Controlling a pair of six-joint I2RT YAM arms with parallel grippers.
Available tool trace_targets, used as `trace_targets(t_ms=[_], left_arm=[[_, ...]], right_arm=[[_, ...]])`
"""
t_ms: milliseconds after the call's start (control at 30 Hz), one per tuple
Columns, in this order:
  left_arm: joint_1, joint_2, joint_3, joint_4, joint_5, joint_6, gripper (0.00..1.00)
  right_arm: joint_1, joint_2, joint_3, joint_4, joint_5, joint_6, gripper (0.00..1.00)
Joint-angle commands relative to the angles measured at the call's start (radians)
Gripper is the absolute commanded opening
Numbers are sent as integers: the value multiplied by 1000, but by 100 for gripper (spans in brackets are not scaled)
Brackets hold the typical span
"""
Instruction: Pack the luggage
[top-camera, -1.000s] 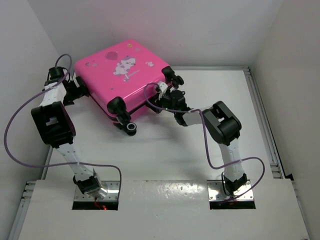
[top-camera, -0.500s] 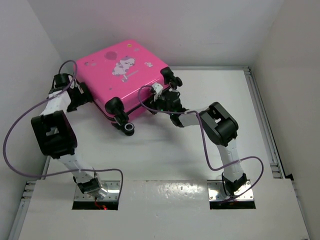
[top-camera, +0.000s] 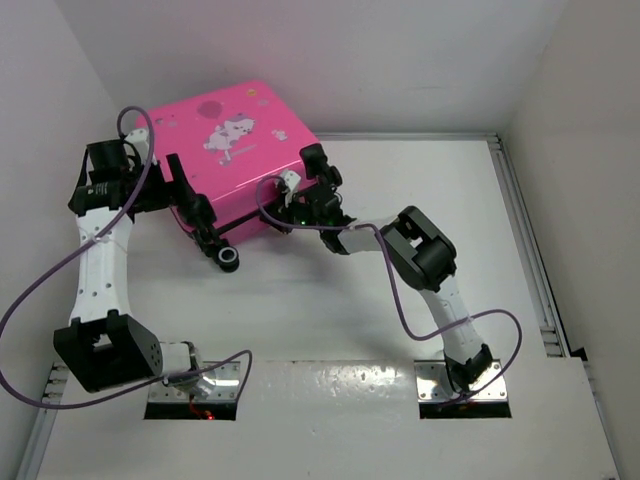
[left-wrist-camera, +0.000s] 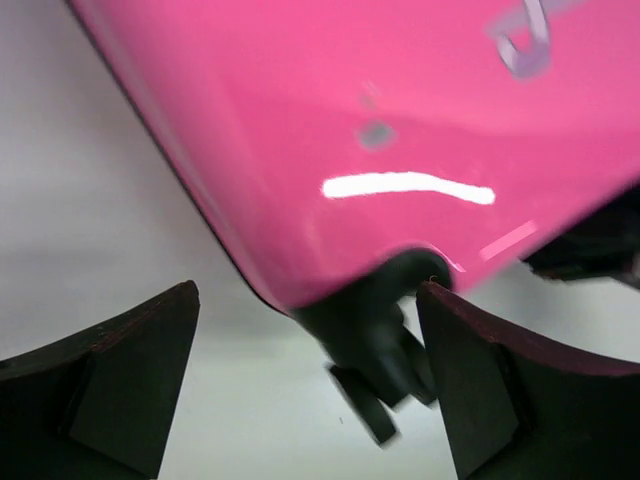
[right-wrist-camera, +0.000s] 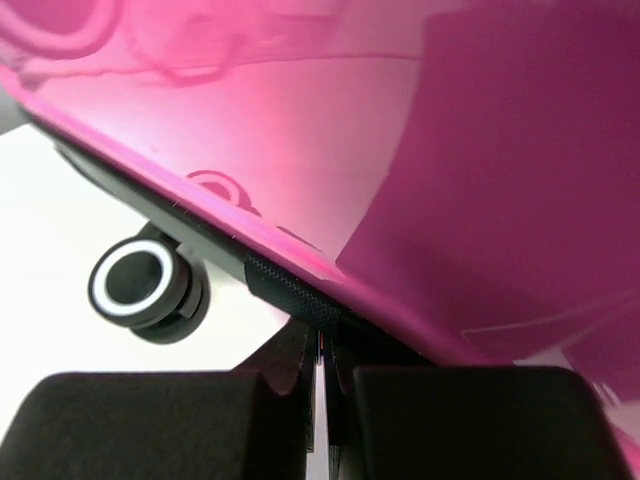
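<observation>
You are pinching R gripper (right-wrist-camera: 322, 352) shut at luggage (top-camera: 235, 150) zip (right-wrist-camera: 290, 292), dead ahead; L gripper (left-wrist-camera: 308, 292) is gaping, empty, short of 1 wheel (left-wrist-camera: 375, 345).

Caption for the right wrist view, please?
Right gripper, shut, at the black zipper of the pink suitcase; a wheel at left.

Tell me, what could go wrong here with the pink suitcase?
1. The right gripper is pinched shut at the black zipper seam of the luggage; it may slip off, as no firm hold shows.
2. The left gripper stands open near a corner wheel and could snag it.
3. The luggage is closed, so a pull might drag it rather than open it.
</observation>
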Motion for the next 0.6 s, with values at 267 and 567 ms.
trace_targets(t_ms=[267,567], left_arm=[[-77,-70,-82,-212,3,2,92],[-117,-47,-187,-139,-144,-115,90]], right_arm=[[33,-36,87,194,154,-69,0],[56,-101,-19,220,272,-115,0]])
